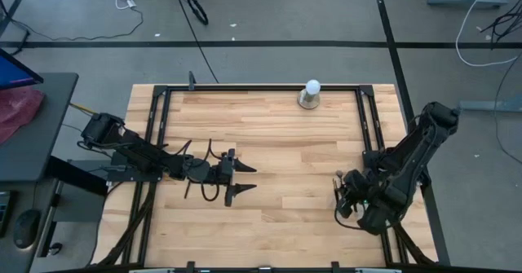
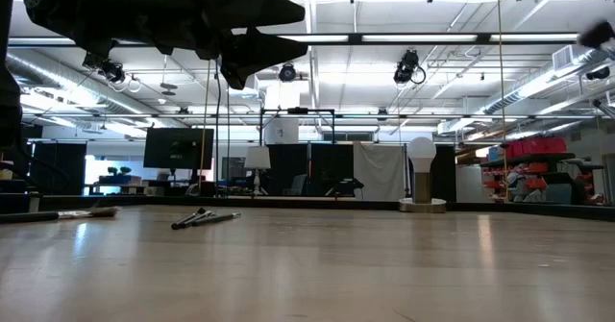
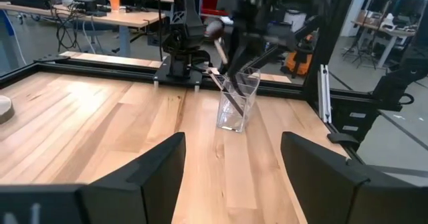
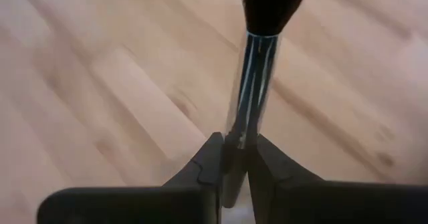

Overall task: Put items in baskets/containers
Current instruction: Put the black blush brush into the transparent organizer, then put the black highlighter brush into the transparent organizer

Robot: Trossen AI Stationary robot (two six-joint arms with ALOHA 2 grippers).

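Right gripper (image 4: 235, 167), jaws clamped on a brush (image 4: 257, 57), hangs over the clear organiser (image 3: 238, 103) at the table's (image 1: 269, 143) right, apparently to drop it in, while left gripper (image 1: 245, 178) waits wide-jawed mid-table.

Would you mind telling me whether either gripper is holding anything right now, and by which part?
The right gripper is shut on a makeup brush, pinching its shiny handle below the dark bristle head. The left gripper is open and holds nothing.

Grey floor (image 1: 269, 12) with cables, ceiling strip lights (image 2: 384, 39) beyond.
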